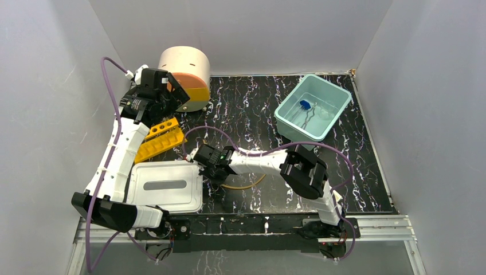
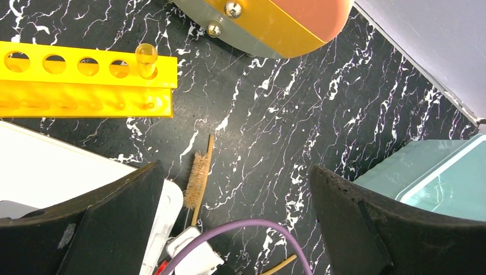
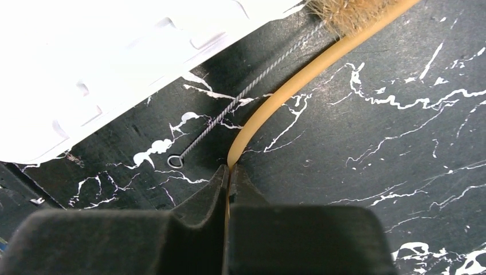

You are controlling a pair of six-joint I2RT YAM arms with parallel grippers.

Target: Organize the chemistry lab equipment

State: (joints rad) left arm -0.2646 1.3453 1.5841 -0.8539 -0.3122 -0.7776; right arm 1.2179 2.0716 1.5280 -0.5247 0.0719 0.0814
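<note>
The amber rubber hose (image 3: pixel 286 91) lies on the black marbled table, near the front and just right of the white lid (image 3: pixel 114 69). It is pinched partway along between the fingers of the right gripper (image 3: pixel 229 177), whose jaws are clenched on it with almost no gap showing. From there the hose curves away across the mat. It is taken partway along: a limp tube grabbed there should hang down on both sides of the gripper.

A test-tube brush (image 3: pixel 246 89) lies just beside the hose, its twisted wire stem running almost parallel and its bristles touching the tube farther along. Lifting the hose may drag the brush with it. The lid's edge is also close on that side.

The likely destination is the teal bin (image 1: pixel 298 130), well apart at the far right. It already holds the blue-tipped piece (image 1: pixel 305 105) and what looks like the wire metal clamp (image 1: pixel 306 117).

At the far left, the left gripper (image 2: pixel 235 223) hangs above the mat with its jaws spread wide and nothing between them. Below it sit the orange-yellow holed rack (image 2: pixel 86 86), with one clear tube (image 2: pixel 146 57) standing in an end hole, and a round beige-and-orange canister (image 2: pixel 275 17) behind.
</note>
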